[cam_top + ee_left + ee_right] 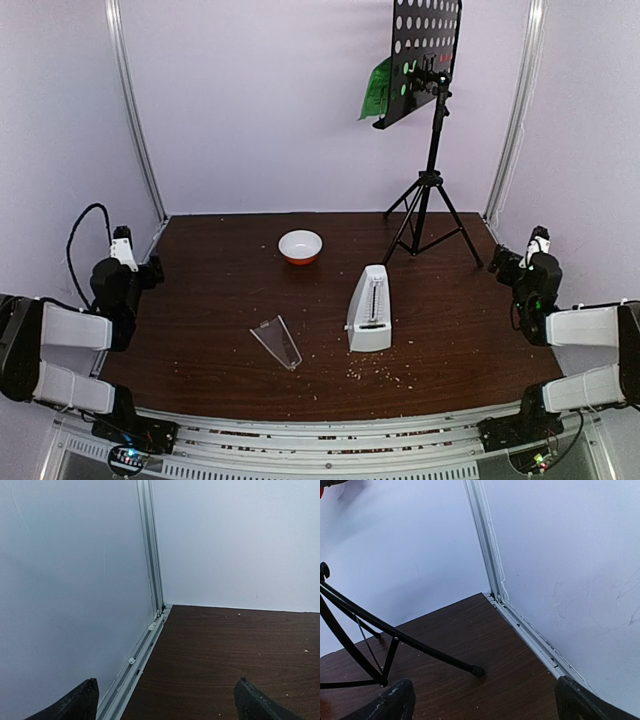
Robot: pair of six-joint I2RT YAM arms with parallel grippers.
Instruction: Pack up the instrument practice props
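Dark brown table [200, 330] between pale walls carries all that we see. Our left gripper [166, 706] and right gripper [482, 704] are both spread wide and grasp nothing, one at each side edge. We find the white metronome [371, 310] upright near the middle, with its clear cover [277, 342] lying apart to its left. At the back right stands the black music stand [430, 150], a green sheet [377, 90] poking past its desk. A small bowl [300, 246] sits behind the metronome.
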